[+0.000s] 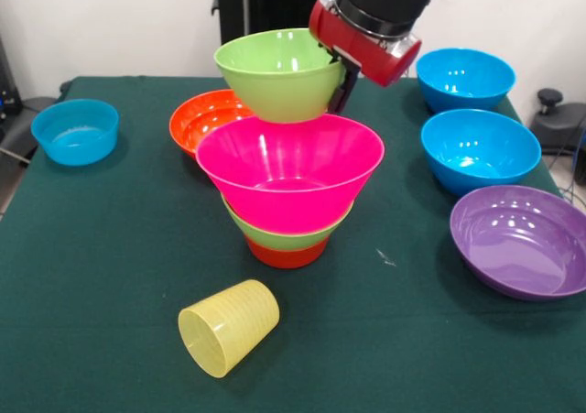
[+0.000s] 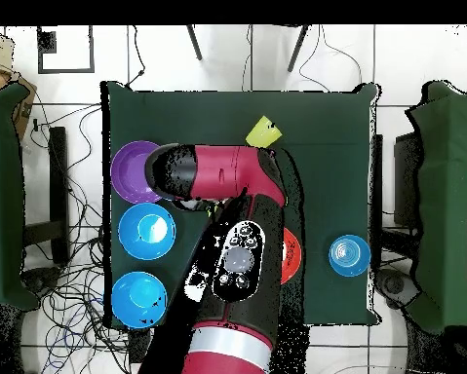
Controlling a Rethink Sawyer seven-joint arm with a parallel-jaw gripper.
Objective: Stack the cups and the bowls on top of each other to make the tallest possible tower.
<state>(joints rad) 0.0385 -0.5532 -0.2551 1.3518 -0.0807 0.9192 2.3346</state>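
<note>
The tower stands mid-table: a small orange bowl (image 1: 286,252) at the base, a lime green bowl (image 1: 291,235) on it, then a big pink bowl (image 1: 288,170). My gripper (image 1: 341,83) is shut on the right rim of a second lime green bowl (image 1: 275,72). It holds that bowl upright, slightly left of the pink bowl's centre, with its bottom about level with the pink rim. A pale-yellow cup (image 1: 229,328) (image 2: 264,131) lies on its side in front of the tower. In the overhead view my arm (image 2: 232,263) hides the tower and the gripper.
An orange bowl (image 1: 206,118) (image 2: 291,255) sits behind the tower. A blue bowl (image 1: 75,131) (image 2: 349,255) stands alone at one side. Two blue bowls (image 1: 464,77) (image 1: 480,149) and a purple bowl (image 1: 522,239) (image 2: 135,168) line the other side.
</note>
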